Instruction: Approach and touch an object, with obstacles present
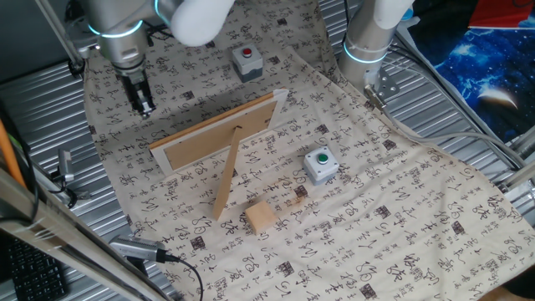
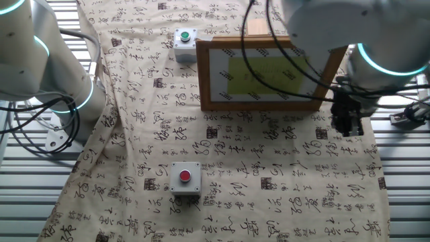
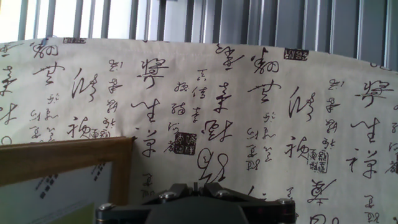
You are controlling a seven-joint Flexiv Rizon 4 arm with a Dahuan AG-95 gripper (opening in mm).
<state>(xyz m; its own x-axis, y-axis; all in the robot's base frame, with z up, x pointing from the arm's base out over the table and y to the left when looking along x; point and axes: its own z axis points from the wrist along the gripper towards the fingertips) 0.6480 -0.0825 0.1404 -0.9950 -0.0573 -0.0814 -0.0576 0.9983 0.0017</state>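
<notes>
The small tan wooden cube [image 1: 261, 217] lies on the patterned cloth near the front, next to the foot of the prop leg [image 1: 227, 180]. The large light-wood picture frame [image 1: 221, 134] stands tilted on that leg between the cube and my gripper [image 1: 145, 105]. The gripper hangs low over the cloth behind the frame's left end, fingers together and empty. In the other fixed view the gripper [image 2: 348, 125] is just right of the frame [image 2: 269, 102]. The hand view shows the shut fingertips [image 3: 196, 185] and a corner of the frame [image 3: 68, 158] at lower left; the cube is hidden there.
A grey box with a red button [image 1: 247, 60] sits at the back, and one with a green button [image 1: 320, 163] right of the frame. A second robot base [image 1: 368, 42] stands at the back right. Ridged metal table [image 1: 50, 109] surrounds the cloth; cables lie at the front left.
</notes>
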